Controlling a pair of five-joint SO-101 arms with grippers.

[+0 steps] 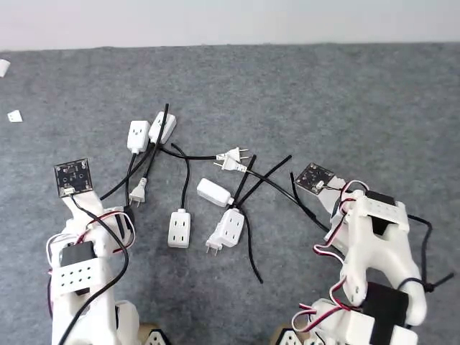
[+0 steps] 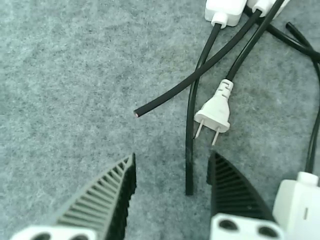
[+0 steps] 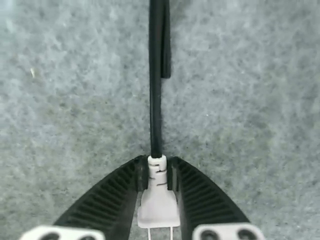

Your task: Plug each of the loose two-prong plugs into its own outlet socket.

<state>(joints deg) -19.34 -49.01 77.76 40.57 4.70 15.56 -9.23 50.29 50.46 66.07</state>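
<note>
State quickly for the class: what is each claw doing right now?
Left claw: open, holding nothing.
Right claw: closed on a white plastic two-prong plug.

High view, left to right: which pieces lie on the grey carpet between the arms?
loose white two-prong plug on a black cord → white rectangular outlet block → white rounded plastic block → bare tip of a black cord

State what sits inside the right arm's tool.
A white two-prong plug is clamped in the right tool, its black cord running away over the grey mat. The fingers cover the plug's sides.
</note>
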